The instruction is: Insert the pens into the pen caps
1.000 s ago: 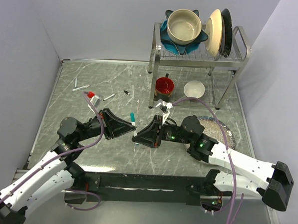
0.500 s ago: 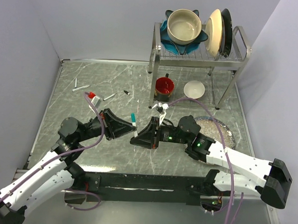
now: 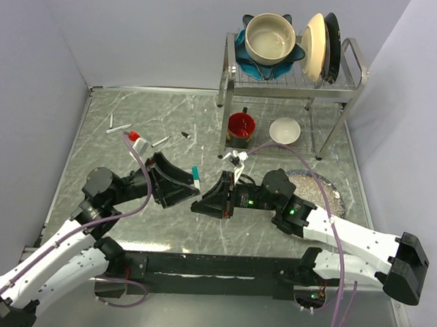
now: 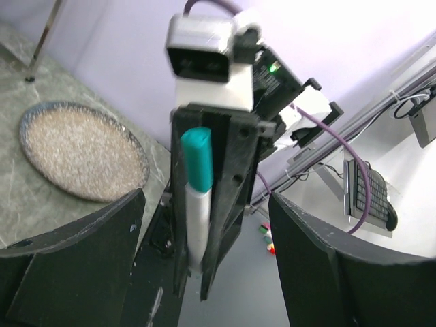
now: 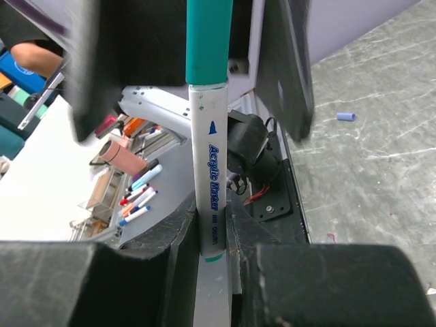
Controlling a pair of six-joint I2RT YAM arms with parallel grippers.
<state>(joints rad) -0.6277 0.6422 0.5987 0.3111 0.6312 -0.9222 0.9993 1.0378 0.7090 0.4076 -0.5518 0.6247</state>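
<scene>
Pen (image 3: 195, 183): held up between your two grippers. Left gripper (image 3: 181, 185): spread wide, empty, flanking the teal cap (image 4: 198, 160). Right gripper (image 5: 212, 228): clamped on the lower barrel. Risk: a half-seated cap may drop off if you swing away. Look: slim white printed barrel, teal-topped.

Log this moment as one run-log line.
left jaws: open, flanking teal cap | right jaws: shut on pen | teal cap: seated on pen end
</scene>
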